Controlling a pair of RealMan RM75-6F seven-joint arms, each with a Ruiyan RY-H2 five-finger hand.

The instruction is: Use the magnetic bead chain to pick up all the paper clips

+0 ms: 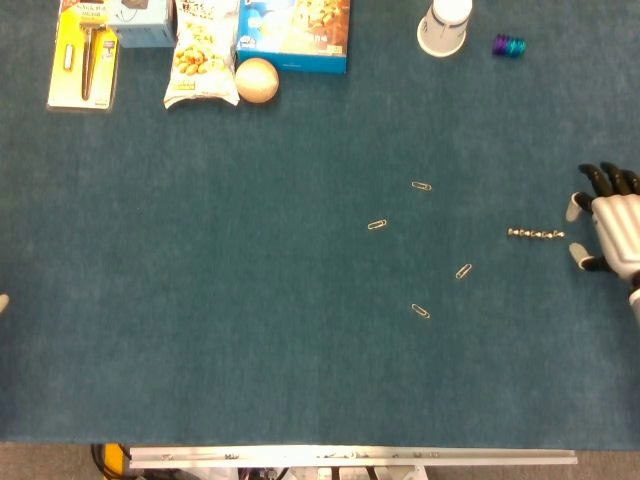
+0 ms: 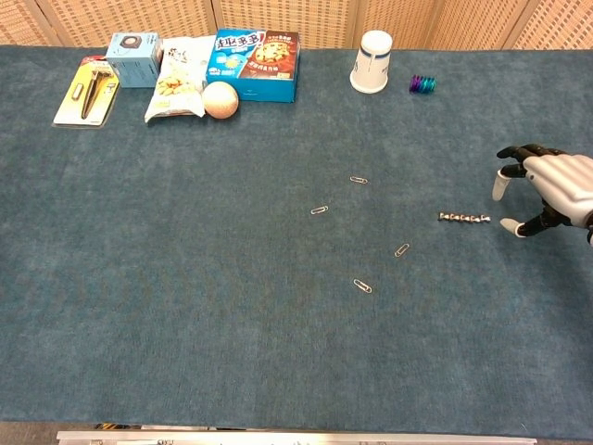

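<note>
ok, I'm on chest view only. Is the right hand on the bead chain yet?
Observer: No. From the head view, the bead chain lies apart from the right hand. Its end points into the gap between two spread fingertips.
Operator: Left hand? Not in my frame.
Observer: The head view shows only a pale tip at its left edge, probably the left hand. Too little shows to tell how it's held.
Operator: Closest clip to the chain, seen from above?
Observer: The paper clip down-left of the chain. In plan view it lies clear of the chain, not touching.
</note>
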